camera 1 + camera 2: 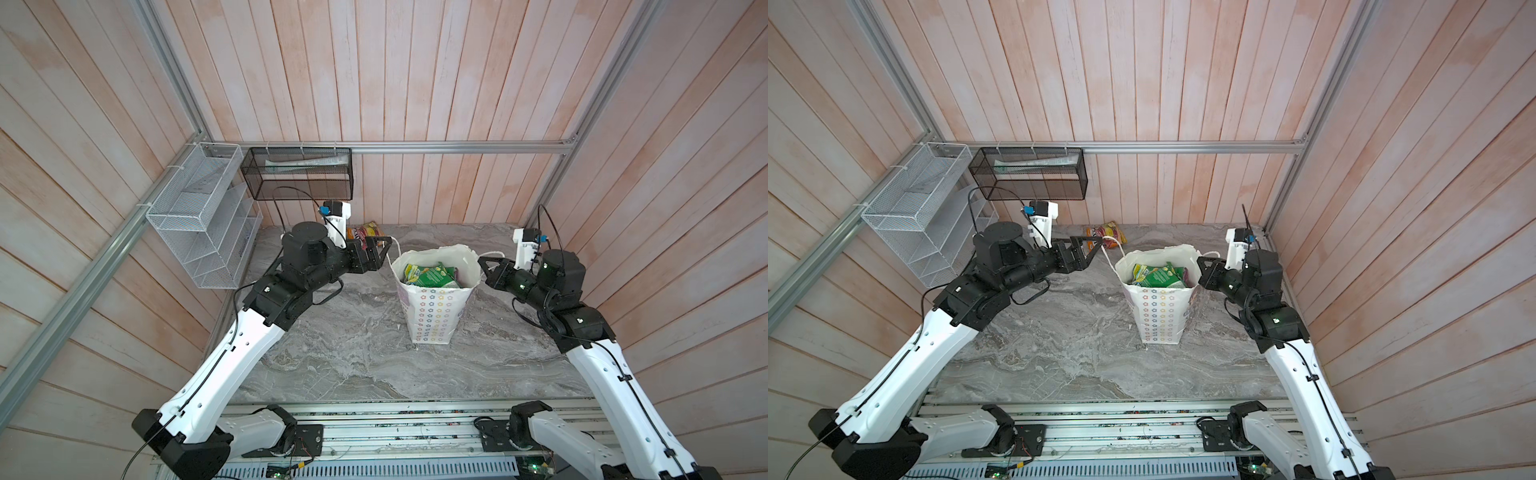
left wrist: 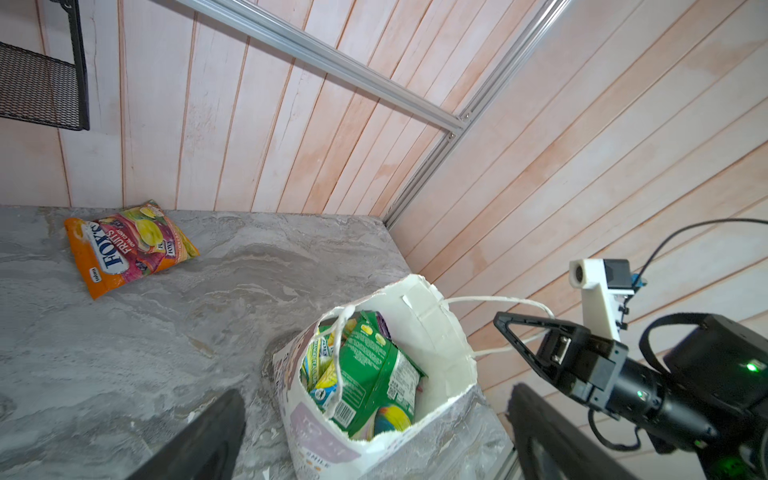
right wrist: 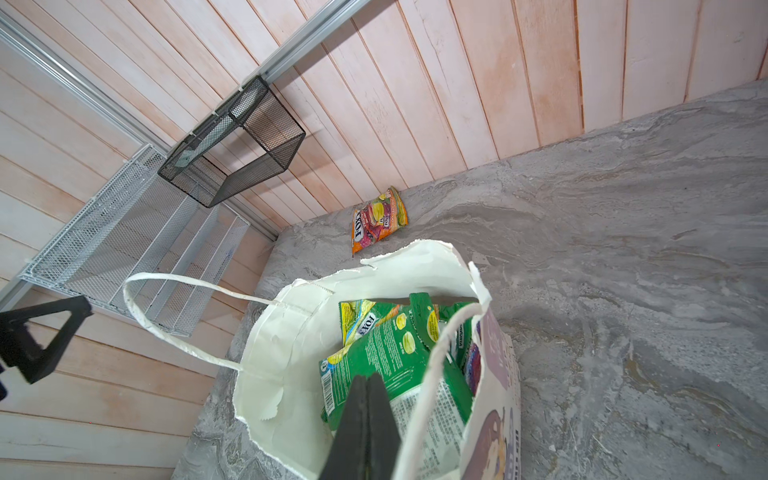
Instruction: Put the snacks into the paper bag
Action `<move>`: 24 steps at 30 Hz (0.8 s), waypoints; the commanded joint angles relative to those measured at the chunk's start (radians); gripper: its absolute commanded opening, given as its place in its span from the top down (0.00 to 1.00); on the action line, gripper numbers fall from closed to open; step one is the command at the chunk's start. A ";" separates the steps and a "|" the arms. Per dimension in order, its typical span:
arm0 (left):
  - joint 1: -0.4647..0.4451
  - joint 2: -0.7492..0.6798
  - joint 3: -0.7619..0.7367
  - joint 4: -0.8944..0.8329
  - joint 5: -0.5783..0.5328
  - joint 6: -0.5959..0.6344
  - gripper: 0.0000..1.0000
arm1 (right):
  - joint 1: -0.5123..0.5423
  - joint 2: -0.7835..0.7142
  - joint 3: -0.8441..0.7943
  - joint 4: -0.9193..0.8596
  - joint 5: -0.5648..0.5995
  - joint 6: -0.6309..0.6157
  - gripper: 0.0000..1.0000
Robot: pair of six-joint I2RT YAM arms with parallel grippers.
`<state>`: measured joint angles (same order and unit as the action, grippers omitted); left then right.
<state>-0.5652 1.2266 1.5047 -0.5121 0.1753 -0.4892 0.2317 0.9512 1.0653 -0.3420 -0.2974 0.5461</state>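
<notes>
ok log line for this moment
left gripper open, empty | right gripper shut beside white paper bag rim | green glossy packets in bag | orange-pink glossy packet on grey marble table

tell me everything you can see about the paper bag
The bag is white paper printed with rows of small coloured flowers and purple panels. It stands upright on the table, mouth open, its rim ragged and torn. White cord handles stick out from the rim. Green packets fill it close to the top. The shut right hand is at its rim. Whether they touch is unclear.
</notes>
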 commanded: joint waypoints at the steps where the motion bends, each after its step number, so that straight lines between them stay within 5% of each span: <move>1: 0.001 -0.025 0.087 -0.168 -0.073 0.056 0.00 | -0.005 -0.030 -0.011 0.011 -0.018 0.017 1.00; 7: 0.087 -0.114 0.006 -0.153 -0.119 -0.033 0.00 | -0.006 -0.056 -0.033 0.007 -0.004 0.040 1.00; 12: 0.316 -0.071 -0.184 -0.079 0.105 -0.124 0.00 | -0.007 -0.092 -0.081 0.037 0.011 0.056 1.00; 18: 0.389 0.146 -0.381 0.180 0.086 -0.211 0.00 | -0.006 -0.126 -0.120 0.074 0.000 0.062 1.00; 24: 0.385 0.519 -0.292 0.361 0.037 -0.191 0.01 | -0.006 -0.151 -0.180 0.079 -0.008 0.068 1.00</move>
<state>-0.1776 1.6497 1.1484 -0.3038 0.2424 -0.6754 0.2272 0.8238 0.9077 -0.2855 -0.2901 0.6029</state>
